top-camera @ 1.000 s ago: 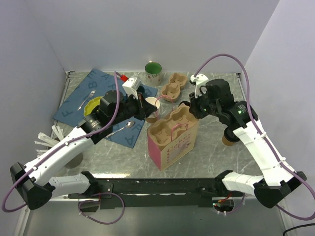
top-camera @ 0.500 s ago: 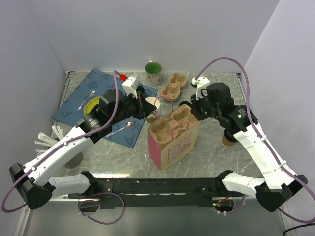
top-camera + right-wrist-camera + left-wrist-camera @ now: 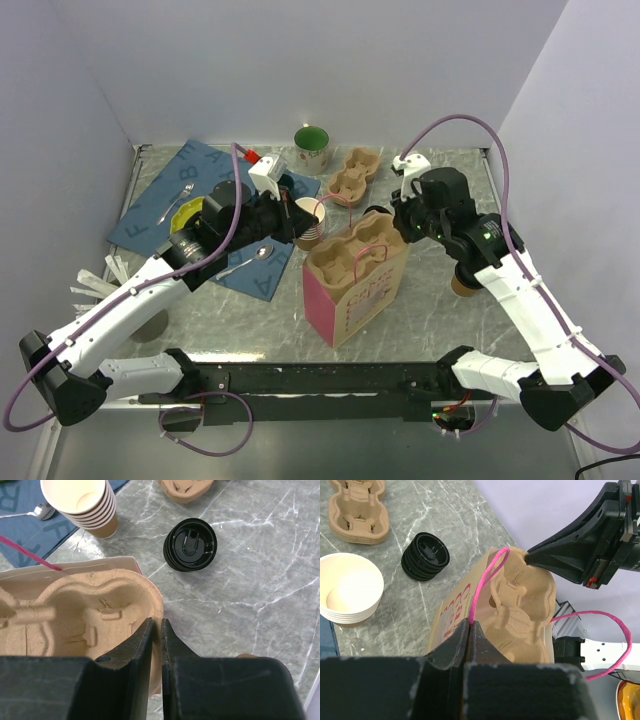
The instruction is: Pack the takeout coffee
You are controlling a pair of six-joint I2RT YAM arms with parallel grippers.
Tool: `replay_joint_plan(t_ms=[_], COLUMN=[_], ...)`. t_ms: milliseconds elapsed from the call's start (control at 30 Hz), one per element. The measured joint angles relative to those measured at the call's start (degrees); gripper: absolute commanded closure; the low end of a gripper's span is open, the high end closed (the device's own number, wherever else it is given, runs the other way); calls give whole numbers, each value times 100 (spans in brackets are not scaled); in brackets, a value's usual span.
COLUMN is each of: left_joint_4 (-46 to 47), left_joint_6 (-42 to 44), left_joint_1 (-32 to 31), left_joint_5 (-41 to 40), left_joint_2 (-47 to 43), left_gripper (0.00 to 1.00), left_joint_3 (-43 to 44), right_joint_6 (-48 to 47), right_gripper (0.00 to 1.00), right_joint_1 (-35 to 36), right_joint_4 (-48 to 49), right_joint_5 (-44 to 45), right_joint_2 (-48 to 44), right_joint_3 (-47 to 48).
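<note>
Coffee (image 3: 461, 286): I see a brown sliver on the surface (image 3: 430, 310), right of the bag (image 3: 350, 300) and beneath the right forearm. Its black lid shows only in part, so I take it for the cup by judgement only. It lies behind the right hand (image 3: 156, 622), toward that arm's base. The right arm is nearer and the left arm is well apart from it.

Right hand: nearly closed, pinching the rim of the carrier (image 3: 85, 610) seated in the bag's mouth.

Left hand (image 3: 470, 625): closed on the pink handle (image 3: 487, 577).

Both hands are occupied, so I judge the right must release first. The carrier's far wells are foreshortened in the top view.
</note>
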Motion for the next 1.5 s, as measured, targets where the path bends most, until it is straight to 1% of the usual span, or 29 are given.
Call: replay_joint_plan(t_ms=[200, 533, 1133, 1500], left_joint_4=[13, 61, 59, 57], left_joint_6=[0, 0, 7, 20], left_joint_1=[0, 0, 0, 0], left_joint_5=[46, 223, 225, 177], left_joint_2=[22, 212, 264, 264], left_gripper=[99, 99, 99, 99], left_joint_3=[0, 109, 138, 138], right_joint_6=[-131, -557, -907, -1126], right_gripper=[94, 95, 97, 97], right_joint_1=[2, 59, 122, 122], right_joint_4=[20, 323, 328, 282], right_joint_5=[35, -11, 352, 498], right_joint_2=[-105, -494, -286, -282], right_joint_3=[-4, -105, -74, 238])
